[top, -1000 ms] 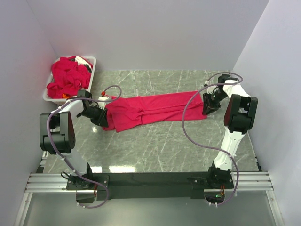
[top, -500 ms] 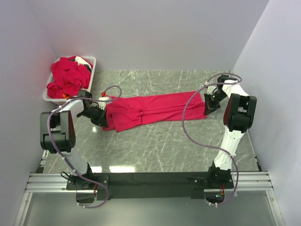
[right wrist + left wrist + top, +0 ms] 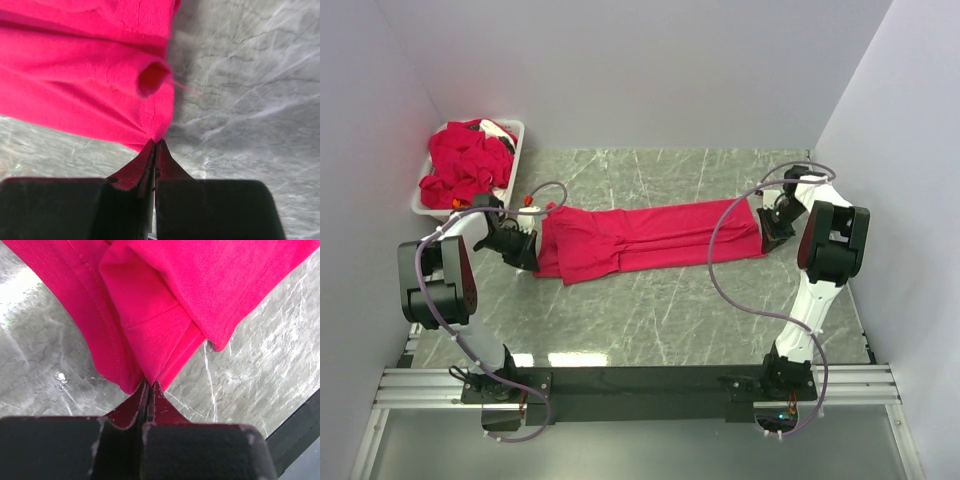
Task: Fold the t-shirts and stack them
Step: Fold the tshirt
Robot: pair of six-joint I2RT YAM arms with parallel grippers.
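Lying stretched as a long band across centre of top view: crimson-red short-sleeved soft-fabric t-shirt (image 3: 650,235), folded lengthwise, resting on grey-green marbled tabletop (image 3: 660,310). Running from centre-left to centre-right of frame, right end sitting a bit higher than left. Creases running along its length.

Gripping the band's left end, centre-left of top view: black two-finger left gripper (image 3: 527,247), pincer closed on cloth. In left wrist view, bottom centre, tips of left gripper (image 3: 148,386) pressing together w/ a narrow red fold nipped betw. them. T-shirt (image 3: 200,285) filling upper part of that frame, hem stitching showing at left, marbled surface showing lower left and lower right.

Gripping the right end, centre-right of top view: black two-finger right gripper (image 3: 767,228), pincer likewise closed on cloth. In right wrist view, bottom centre, tips of right gripper (image 3: 155,144) meeting on lowest edge of fabric. T-shirt (image 3: 75,75) occupying upper left there, one fold rolling into a small open tube near mid-frame, bare marble at right.

Sitting in upper left of top view: white rectangular plastic bin (image 3: 519,135), w/ more crimson-red t-shirts (image 3: 465,165) heaping crumpled inside and bulging above rim. Well apart from band's right end, near its left end.

Looping over band's right part: purple cable (image 3: 709,255) of right arm.
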